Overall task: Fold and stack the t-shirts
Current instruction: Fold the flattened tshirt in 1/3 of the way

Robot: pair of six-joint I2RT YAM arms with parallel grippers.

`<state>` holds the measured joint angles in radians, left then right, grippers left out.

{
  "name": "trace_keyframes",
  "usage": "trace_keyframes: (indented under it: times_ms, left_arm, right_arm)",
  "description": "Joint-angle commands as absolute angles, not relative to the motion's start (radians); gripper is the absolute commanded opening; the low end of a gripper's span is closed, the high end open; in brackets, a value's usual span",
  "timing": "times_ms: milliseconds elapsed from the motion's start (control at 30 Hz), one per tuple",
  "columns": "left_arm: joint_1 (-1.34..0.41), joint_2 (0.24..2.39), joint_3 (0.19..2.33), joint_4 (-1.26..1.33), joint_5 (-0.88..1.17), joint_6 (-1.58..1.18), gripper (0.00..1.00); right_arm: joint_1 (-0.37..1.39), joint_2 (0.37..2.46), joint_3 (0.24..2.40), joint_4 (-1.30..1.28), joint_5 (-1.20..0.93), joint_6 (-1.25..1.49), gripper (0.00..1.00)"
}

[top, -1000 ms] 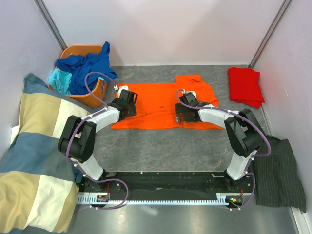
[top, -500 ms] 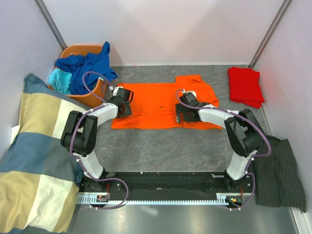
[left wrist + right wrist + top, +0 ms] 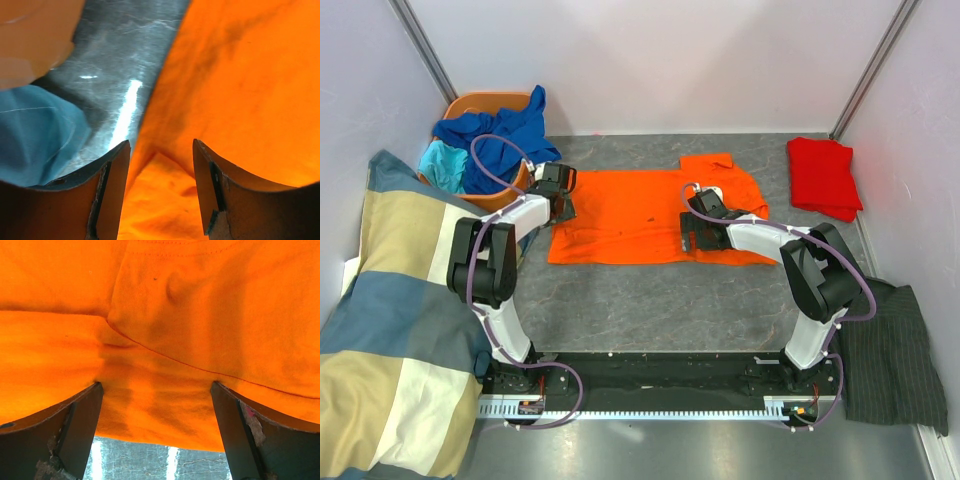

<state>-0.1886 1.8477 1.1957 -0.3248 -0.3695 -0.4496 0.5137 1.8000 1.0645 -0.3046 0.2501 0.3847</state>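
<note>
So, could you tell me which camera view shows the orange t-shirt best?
The top external view: the orange t-shirt lies spread out, almost wholly visible. The left wrist view shows only one edge, the right wrist view only close-up folds.

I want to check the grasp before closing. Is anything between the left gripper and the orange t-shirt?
Nothing visible. The left gripper is open at the left edge of the orange t-shirt, with only its cloth between the fingers. The orange basket is beside it, not in between.
</note>
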Motion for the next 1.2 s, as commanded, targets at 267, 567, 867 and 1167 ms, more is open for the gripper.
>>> trace_keyframes:
  times_ms: [267,567,867,1167]
  left_arm:
    - [-0.176,1.711,1.169,-0.313,-0.354,-0.41,0.62]
    - [-0.181,1.517,1.071,-0.236,-0.23,-0.436,0.63]
    - [-0.242,1.54,1.072,-0.144,-0.069,-0.457,0.63]
    - [-0.391,1.618,1.077,-0.117,-0.066,-0.495,0.64]
  right_arm:
    - [0.512,1.858,1.017,-0.456,0.316,0.356,0.98]
    - [0.511,1.775,1.035,-0.508,0.36,0.379,0.98]
    - [0.512,1.542,1.112,-0.56,0.35,0.403,0.98]
    - [0.511,1.591,1.132,-0.511,0.39,0.437,0.98]
